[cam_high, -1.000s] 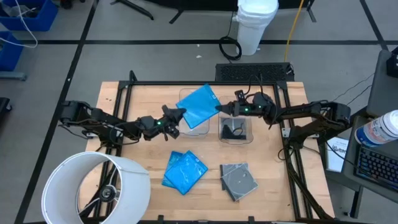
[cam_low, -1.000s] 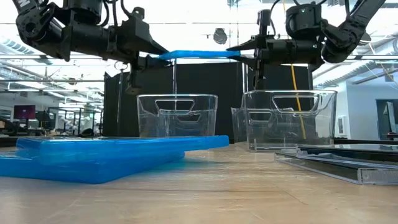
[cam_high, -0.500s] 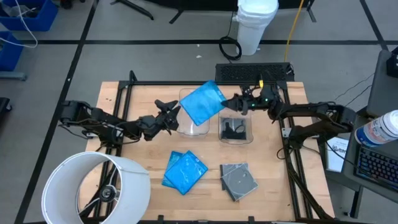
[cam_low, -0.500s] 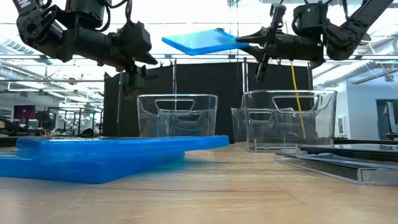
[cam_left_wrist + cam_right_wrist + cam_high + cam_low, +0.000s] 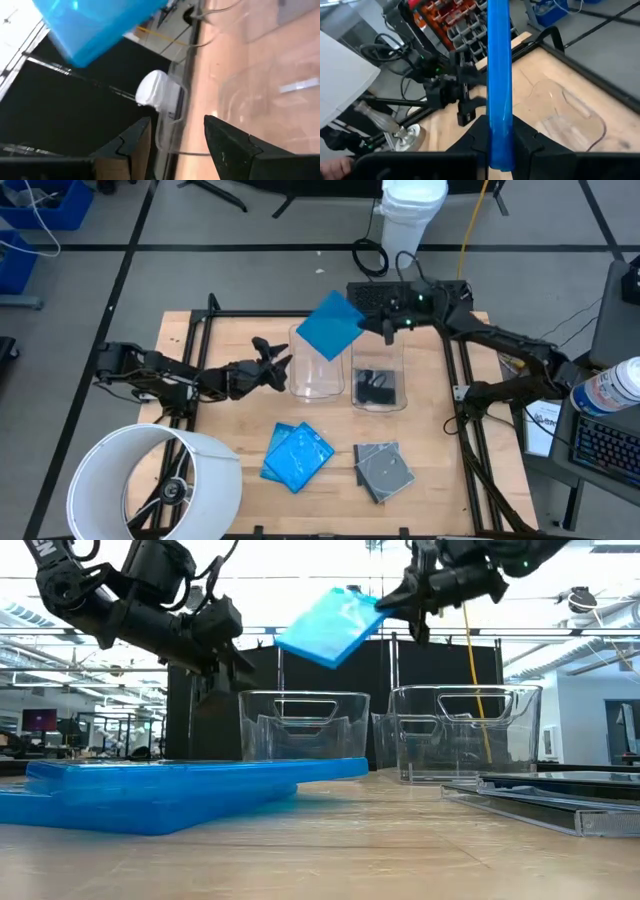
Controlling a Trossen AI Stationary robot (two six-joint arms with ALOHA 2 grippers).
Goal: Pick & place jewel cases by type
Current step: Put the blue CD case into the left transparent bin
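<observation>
We see that a handover has just finished: one second ago both grippers held the blue jewel case (image 5: 331,326) level between them, and now only the right gripper (image 5: 385,328) has it, its fingers pressed together on one edge of the case. In the high view the case hangs in the upper middle of the frame, tilted, above the far rim of the left clear bin (image 5: 318,385), and it has gone up and away from the place of the exchange. In the low view it shows at the top centre, one corner pointing down toward this bin. The left gripper (image 5: 272,360) has let go and has drawn back; it stays at centre left of the high view, just beside the bin, with its fingers spread and nothing between them. The right clear bin (image 5: 379,389) has some dark thing inside, which we cannot name for sure. At the bottom centre of the high view the blue stack (image 5: 297,454) and the grey stack (image 5: 384,469) lie on the table (image 5: 200,330), not yet sorted. We judge that the next step is to drop this blue case in the left bin, and that many cases remain.
</observation>
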